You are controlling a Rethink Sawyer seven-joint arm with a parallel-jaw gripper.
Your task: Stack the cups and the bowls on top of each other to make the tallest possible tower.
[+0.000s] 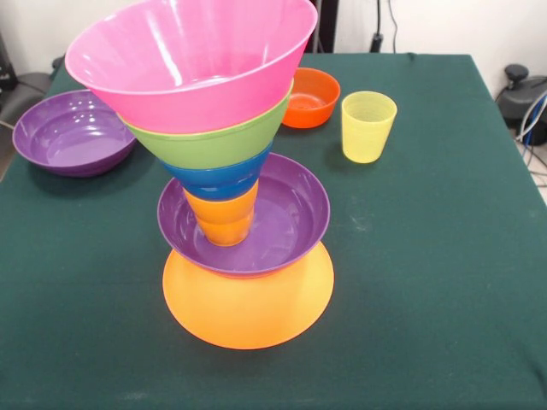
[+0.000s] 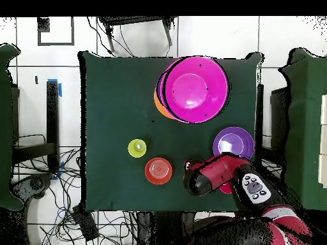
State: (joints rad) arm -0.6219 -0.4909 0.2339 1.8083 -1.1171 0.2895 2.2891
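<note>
The tower stands in the front view. An upturned yellow-orange bowl [image 1: 248, 312] is the base, then a purple bowl [image 1: 291, 209], an orange cup [image 1: 224, 218], a blue bowl [image 1: 218, 178], a green bowl [image 1: 214, 141] and the big pink bowl [image 1: 188, 60] on top. From overhead the pink bowl [image 2: 191, 88] hides most of the stack. The yellow cup [image 1: 368, 125], the small orange-red bowl [image 1: 312, 96] and the second purple bowl [image 1: 73, 132] stand apart on the cloth. My arm [image 2: 214, 173] shows only overhead, next to the purple bowl [image 2: 233, 141]. Its gripper is hidden beneath it.
The table has a dark green cloth [image 1: 427, 256]. Overhead, the yellow cup [image 2: 136, 148] and the orange-red bowl [image 2: 158, 170] sit near the robot's side. A small pink-red patch [image 2: 225, 187] shows under the arm; I cannot tell what it is. Cables lie off the table's edges.
</note>
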